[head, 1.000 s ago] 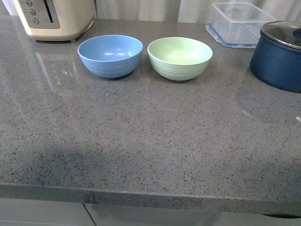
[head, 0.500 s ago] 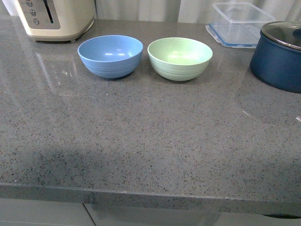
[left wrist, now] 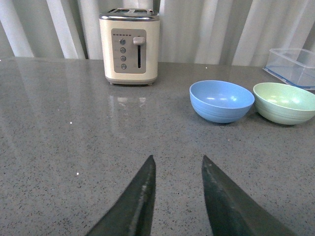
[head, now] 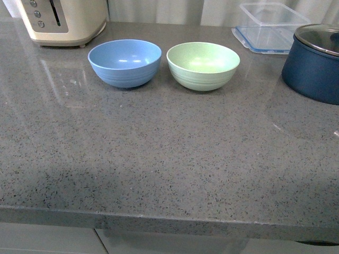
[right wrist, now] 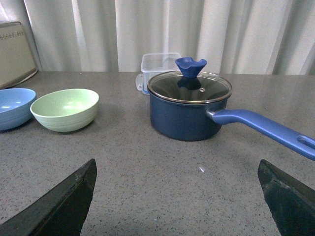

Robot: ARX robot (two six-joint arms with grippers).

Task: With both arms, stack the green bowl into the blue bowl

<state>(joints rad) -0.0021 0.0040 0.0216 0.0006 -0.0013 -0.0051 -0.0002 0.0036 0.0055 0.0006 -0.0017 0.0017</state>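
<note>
The green bowl (head: pixel 203 64) stands near the worktop's (head: pixel 169 159) far edge, just beside the blue bowl (head: pixel 124 62). Nothing is stacked, so the whole task is left. The left hand (left wrist: pixel 177 160) is narrowly parted and the right hand (right wrist: pixel 177 164) is spread wide; both are empty. There is one bowl of each colour, one toaster (head: pixel 63 21), one pot (head: pixel 312 66) and one clear box (head: pixel 267 26).

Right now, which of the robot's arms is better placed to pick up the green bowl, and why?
Probably the right: the green bowl sits right of the blue bowl, nearer the right gripper, which is wide open.
</note>
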